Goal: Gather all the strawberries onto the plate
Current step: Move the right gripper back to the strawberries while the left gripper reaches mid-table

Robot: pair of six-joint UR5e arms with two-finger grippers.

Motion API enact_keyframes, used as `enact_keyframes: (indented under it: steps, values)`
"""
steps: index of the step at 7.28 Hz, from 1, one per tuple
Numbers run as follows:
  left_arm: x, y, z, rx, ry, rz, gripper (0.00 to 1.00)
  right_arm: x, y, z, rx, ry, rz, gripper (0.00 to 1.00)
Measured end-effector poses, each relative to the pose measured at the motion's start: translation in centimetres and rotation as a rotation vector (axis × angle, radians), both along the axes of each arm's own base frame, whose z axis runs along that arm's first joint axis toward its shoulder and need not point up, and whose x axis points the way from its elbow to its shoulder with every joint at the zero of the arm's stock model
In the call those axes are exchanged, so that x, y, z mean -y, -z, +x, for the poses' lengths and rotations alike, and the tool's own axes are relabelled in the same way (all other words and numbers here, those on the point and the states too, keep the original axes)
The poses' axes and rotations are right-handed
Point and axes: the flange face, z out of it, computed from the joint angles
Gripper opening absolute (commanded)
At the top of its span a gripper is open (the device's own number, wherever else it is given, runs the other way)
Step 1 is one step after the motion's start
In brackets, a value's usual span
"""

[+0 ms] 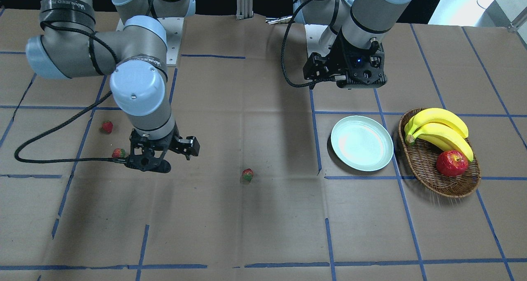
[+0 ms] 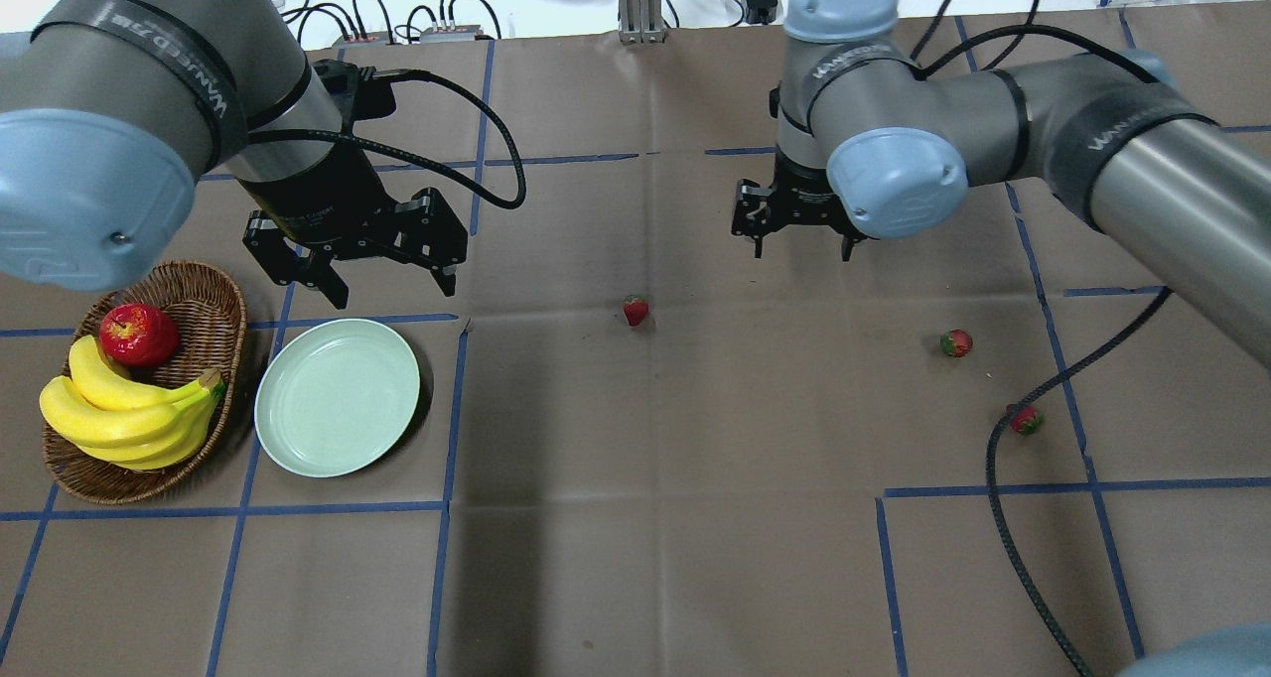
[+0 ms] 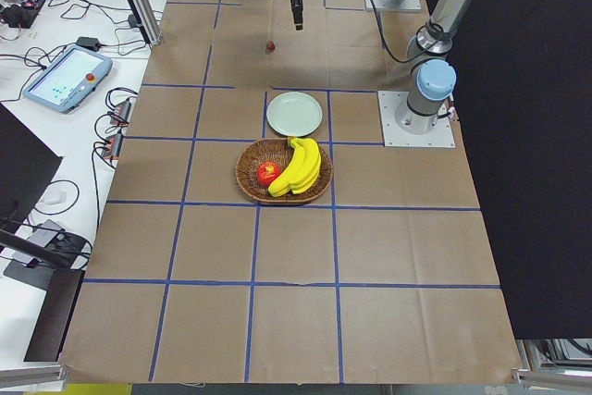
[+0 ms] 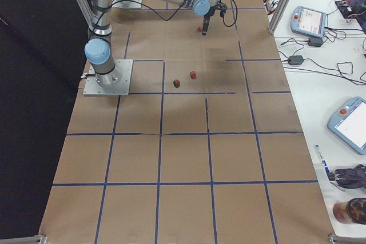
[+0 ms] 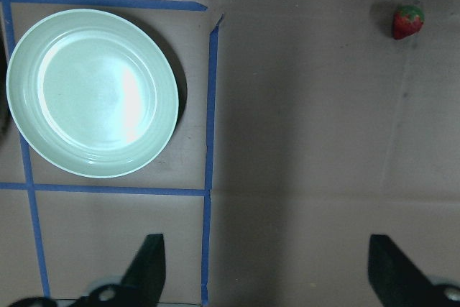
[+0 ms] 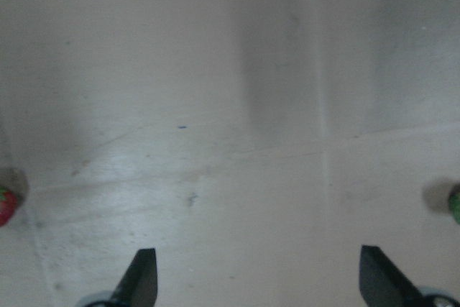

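Note:
Three small red strawberries lie on the brown table: one in the middle (image 2: 635, 311) (image 1: 247, 174), two on the right side (image 2: 956, 342) (image 2: 1025, 420). The pale mint-green plate (image 2: 338, 397) (image 1: 362, 143) is empty, beside the basket. My left gripper (image 2: 389, 290) hangs open and empty just behind the plate; its wrist view shows the plate (image 5: 92, 91) and the middle strawberry (image 5: 407, 21). My right gripper (image 2: 802, 250) (image 1: 164, 157) is open and empty above bare table between the middle strawberry and the nearer right one (image 1: 118, 153). Its wrist view shows a strawberry at each edge (image 6: 3, 205) (image 6: 454, 203).
An oval wicker basket (image 2: 226, 300) left of the plate holds yellow bananas (image 2: 129, 414) and a big red apple (image 2: 139, 333). The right arm's black cable (image 2: 993, 469) loops over the table beside the farthest-right strawberry. Blue tape lines cross the brown paper.

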Motion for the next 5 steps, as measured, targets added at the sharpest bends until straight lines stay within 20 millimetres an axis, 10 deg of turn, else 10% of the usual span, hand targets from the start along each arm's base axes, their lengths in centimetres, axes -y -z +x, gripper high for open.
enact_keyframes:
  steps: [5]
  values:
    - [6.6, 8.1, -5.3, -0.059, -0.02, -0.053, 1.0, -7.0, 6.4, -17.0, 0.019, -0.185, -0.074, 1.0]
